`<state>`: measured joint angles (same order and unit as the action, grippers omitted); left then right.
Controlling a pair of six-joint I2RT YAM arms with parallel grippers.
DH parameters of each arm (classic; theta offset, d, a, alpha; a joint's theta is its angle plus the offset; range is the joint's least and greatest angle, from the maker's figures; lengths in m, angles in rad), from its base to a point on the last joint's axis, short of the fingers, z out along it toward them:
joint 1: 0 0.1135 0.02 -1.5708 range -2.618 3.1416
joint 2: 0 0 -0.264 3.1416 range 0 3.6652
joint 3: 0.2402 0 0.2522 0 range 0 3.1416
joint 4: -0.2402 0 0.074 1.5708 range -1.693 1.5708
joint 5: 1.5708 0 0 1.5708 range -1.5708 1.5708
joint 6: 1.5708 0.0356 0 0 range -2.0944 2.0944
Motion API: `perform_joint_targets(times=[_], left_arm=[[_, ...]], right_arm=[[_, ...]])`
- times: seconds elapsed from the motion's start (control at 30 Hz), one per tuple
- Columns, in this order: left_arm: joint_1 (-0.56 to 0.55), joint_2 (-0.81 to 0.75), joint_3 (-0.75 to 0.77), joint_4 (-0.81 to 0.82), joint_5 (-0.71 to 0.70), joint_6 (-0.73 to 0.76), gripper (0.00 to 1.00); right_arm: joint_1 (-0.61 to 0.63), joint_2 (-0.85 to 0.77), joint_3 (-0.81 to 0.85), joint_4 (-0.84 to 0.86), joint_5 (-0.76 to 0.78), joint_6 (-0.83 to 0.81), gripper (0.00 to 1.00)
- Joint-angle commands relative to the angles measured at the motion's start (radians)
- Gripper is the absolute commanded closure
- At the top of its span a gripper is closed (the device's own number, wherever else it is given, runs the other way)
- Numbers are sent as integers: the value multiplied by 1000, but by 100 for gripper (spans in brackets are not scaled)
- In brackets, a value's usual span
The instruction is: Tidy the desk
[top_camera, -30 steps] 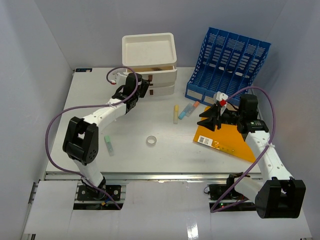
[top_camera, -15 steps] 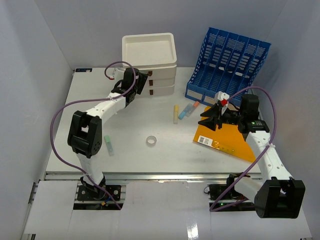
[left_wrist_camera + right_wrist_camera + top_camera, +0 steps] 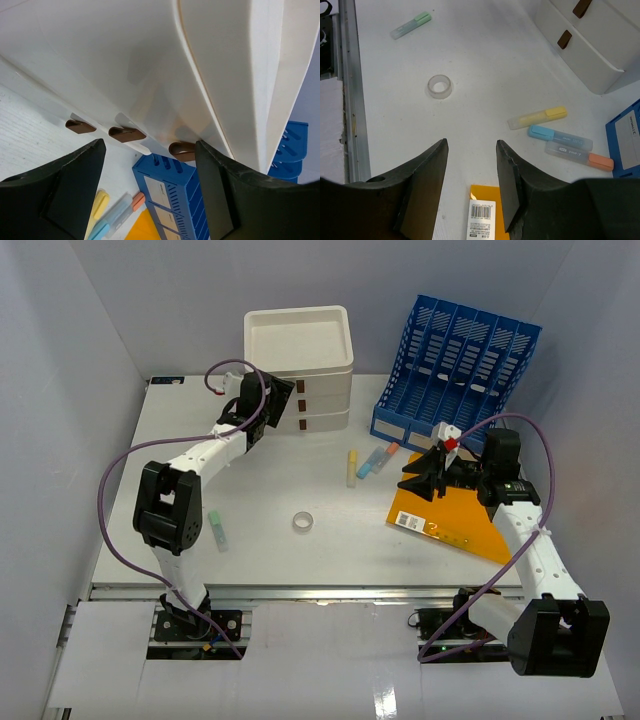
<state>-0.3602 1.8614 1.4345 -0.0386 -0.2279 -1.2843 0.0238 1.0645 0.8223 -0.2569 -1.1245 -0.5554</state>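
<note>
The big flat white desk [image 3: 260, 540] lies under everything, with both arms fixed at its near edge. The left gripper [image 3: 149, 145] sits right in front of the white plastic box of three drawers [image 3: 325, 400]. Its fingers are wide apart and hold nothing. They line up with the small brown drawer handles [image 3: 126, 133], having just pushed the top one shut. The right gripper [image 3: 471, 145] hangs over the flat orange book [image 3: 450, 520], fingers partly apart and empty, maybe ready to lift it. A yellow marker pen [image 3: 352, 467] and a clear tape ring [image 3: 304, 522] lie loose, not put away yet.
</note>
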Motion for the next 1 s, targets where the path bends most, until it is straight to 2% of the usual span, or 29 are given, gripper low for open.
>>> perform_joint_targets(times=[0.0,0.4,0.5,0.57,0.77,0.97], left_arm=[[21,-24,-2,59,27,13,17],[42,-27,-3,82,56,36,11],[44,-35,-24,121,96,71,11],[43,-64,-79,203,161,110,11],[41,-180,-248,357,347,361,12],[26,-251,-358,368,412,694,13]], right_arm=[[-11,-11,6,31,-30,11,50],[-13,-14,6,30,-36,12,50],[-12,-14,6,30,-39,12,50],[-12,-15,6,29,-40,12,50],[-12,-17,3,28,-52,11,50],[-12,-12,3,28,-60,12,50]])
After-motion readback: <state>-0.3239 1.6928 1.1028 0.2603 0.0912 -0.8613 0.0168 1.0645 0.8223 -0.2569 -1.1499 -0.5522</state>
